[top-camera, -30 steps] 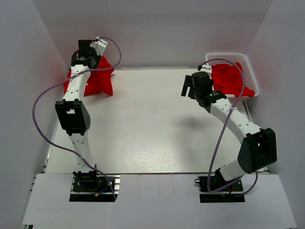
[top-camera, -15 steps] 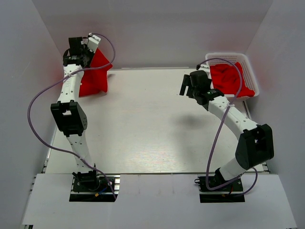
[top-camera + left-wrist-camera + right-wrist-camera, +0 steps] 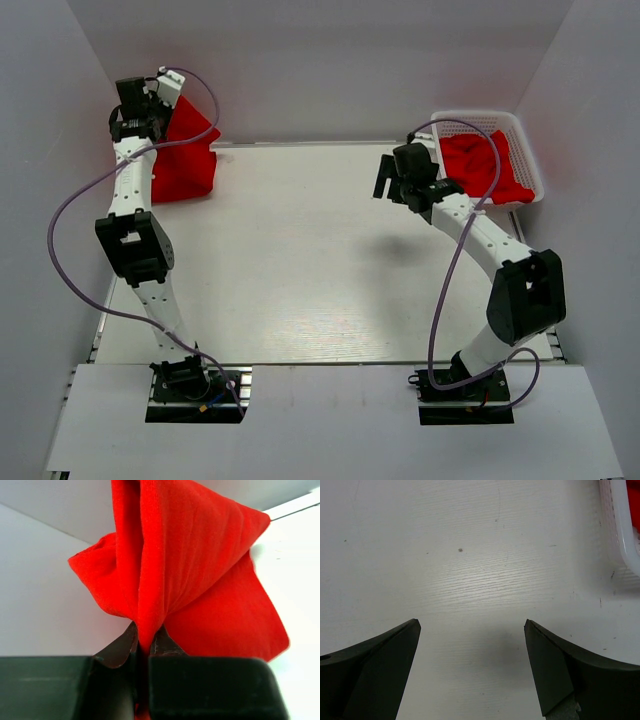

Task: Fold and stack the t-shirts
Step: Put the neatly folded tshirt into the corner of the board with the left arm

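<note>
My left gripper (image 3: 150, 108) is raised at the table's far left corner, shut on a red t-shirt (image 3: 188, 160) that hangs from it down to the table. In the left wrist view the shirt (image 3: 195, 565) is pinched in a bunch between the fingers (image 3: 162, 645). My right gripper (image 3: 385, 182) is open and empty above the table, left of the white basket (image 3: 525, 140). More red t-shirts (image 3: 480, 165) lie crumpled in that basket. The right wrist view shows bare table between the spread fingers (image 3: 395, 650).
The white lattice basket stands at the far right corner; its wall shows in the right wrist view (image 3: 625, 535). White enclosure walls close in the left, back and right sides of the table (image 3: 300, 270).
My left gripper has lifted the red t-shirt up and to the left, toward the far corner. My right gripper has shifted slightly left and back, still open.
</note>
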`<act>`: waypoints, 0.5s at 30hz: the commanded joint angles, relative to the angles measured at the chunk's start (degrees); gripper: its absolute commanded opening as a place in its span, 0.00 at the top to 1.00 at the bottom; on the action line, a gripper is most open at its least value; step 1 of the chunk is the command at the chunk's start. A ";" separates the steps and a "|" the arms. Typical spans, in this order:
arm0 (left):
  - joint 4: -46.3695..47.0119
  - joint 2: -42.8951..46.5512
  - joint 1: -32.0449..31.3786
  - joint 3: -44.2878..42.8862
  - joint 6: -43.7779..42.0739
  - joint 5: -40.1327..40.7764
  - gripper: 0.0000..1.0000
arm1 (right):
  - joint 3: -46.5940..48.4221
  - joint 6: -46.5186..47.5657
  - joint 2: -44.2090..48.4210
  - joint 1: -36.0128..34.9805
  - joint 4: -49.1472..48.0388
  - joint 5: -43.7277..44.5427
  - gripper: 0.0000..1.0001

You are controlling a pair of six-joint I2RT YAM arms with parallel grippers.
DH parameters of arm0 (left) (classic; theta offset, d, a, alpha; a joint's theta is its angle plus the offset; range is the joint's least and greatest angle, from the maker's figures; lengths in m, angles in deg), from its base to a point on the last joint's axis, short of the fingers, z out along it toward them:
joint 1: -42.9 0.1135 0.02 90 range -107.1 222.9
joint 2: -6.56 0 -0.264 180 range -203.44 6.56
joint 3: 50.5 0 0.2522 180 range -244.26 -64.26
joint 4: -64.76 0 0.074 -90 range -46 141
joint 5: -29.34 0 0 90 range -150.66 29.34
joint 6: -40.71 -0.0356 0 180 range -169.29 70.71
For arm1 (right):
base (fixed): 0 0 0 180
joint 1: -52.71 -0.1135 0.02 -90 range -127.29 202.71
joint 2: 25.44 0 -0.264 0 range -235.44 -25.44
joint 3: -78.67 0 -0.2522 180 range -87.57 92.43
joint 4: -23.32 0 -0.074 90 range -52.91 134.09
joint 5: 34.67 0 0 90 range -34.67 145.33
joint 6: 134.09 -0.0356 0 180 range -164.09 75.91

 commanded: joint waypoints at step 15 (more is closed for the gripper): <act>10.14 -7.31 5.37 -2.56 -0.60 -3.04 1.00 | 8.45 -0.16 -5.17 0.06 3.34 -0.90 0.10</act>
